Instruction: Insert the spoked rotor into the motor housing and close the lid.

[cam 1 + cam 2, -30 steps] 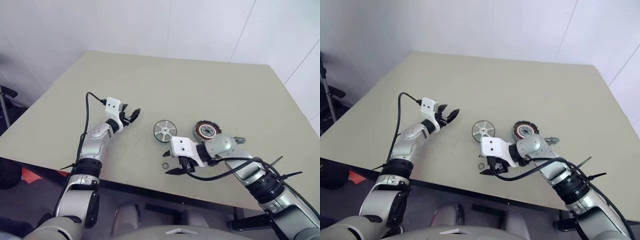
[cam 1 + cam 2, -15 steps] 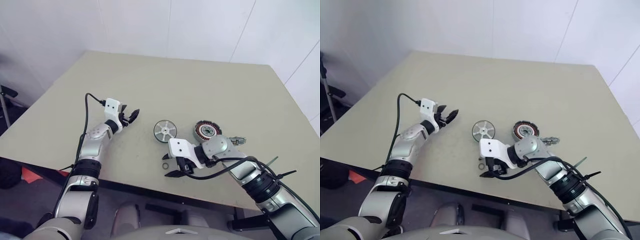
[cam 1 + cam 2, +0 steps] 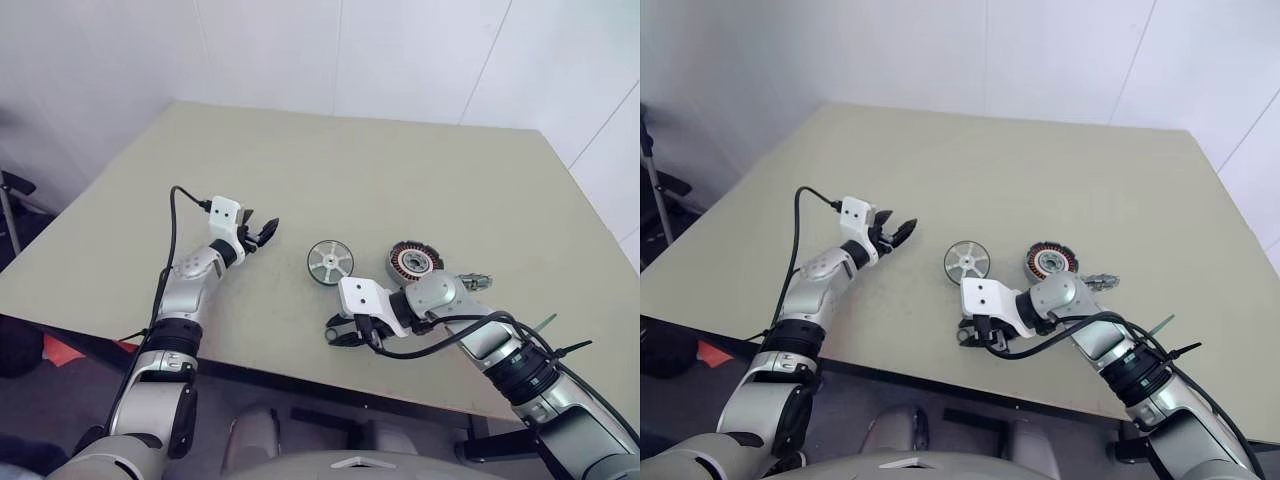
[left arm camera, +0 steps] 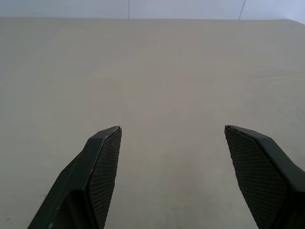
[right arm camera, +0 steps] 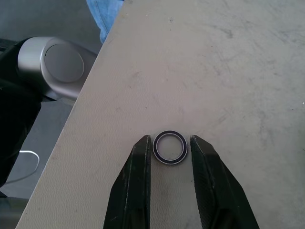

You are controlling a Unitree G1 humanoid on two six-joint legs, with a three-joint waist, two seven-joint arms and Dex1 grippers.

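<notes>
Right jaws [image 5: 170,148] pinch a thin ring [image 5: 170,147] at the near desk [image 5: 248,71] edge; it may slip off; left jaws [image 4: 171,138] gape empty

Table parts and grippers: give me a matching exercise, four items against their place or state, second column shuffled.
Items:
1. spoked rotor
2. motor housing
3. small ring
4. left gripper

Places or states:
A. between the right gripper's fingertips, near the table's front edge
B. open, over bare table
C. lying flat at mid-table, beside the housing on the robot's left
D. on the table at the right arm's elbow side, windings showing

Pairs: 1-C, 2-D, 3-A, 4-B
</notes>
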